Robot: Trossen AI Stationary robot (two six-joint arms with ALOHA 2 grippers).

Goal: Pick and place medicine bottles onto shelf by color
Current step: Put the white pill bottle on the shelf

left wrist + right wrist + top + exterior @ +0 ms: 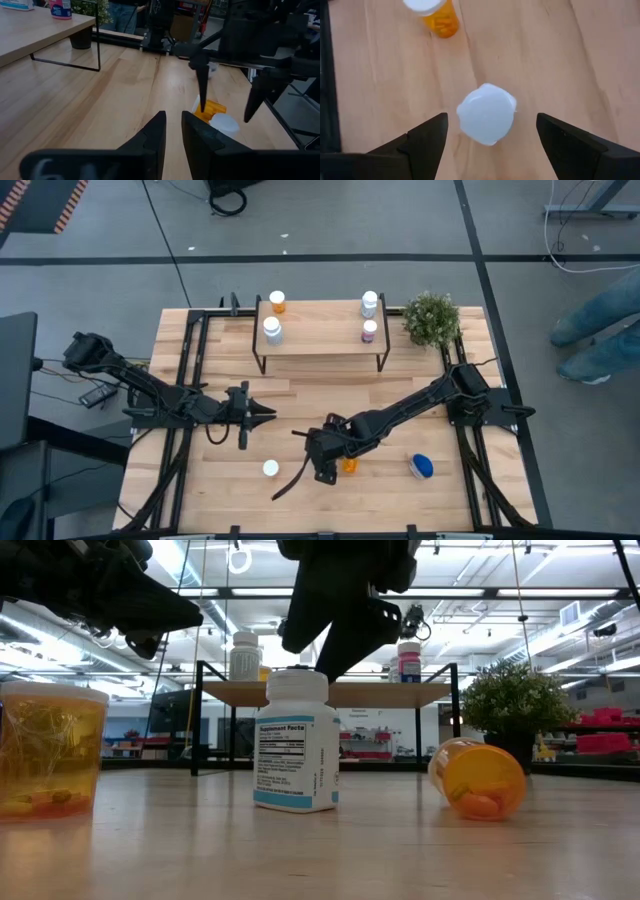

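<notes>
My right gripper (490, 132) is open and points down over an upright white bottle (297, 740). Its fingers stand on either side of the bottle's white cap (487, 114) without touching it. In the high view the right gripper (322, 455) hides that bottle. An orange bottle (349, 465) lies on its side close by. An upright orange bottle with a white cap (270, 468) and a blue-topped bottle (422, 467) rest on the table. The shelf (320, 340) carries an orange (278, 302), two white (272, 330) (369, 304) and a pinkish bottle (369, 331). My left gripper (262, 413) is slightly open and hovers left of centre.
A potted plant (432, 318) stands at the shelf's right end. Black metal frames (190, 380) run along the table's left and right sides. Bare wood lies between the shelf and the grippers. A person's legs (600, 330) show on the floor beyond the table's right side.
</notes>
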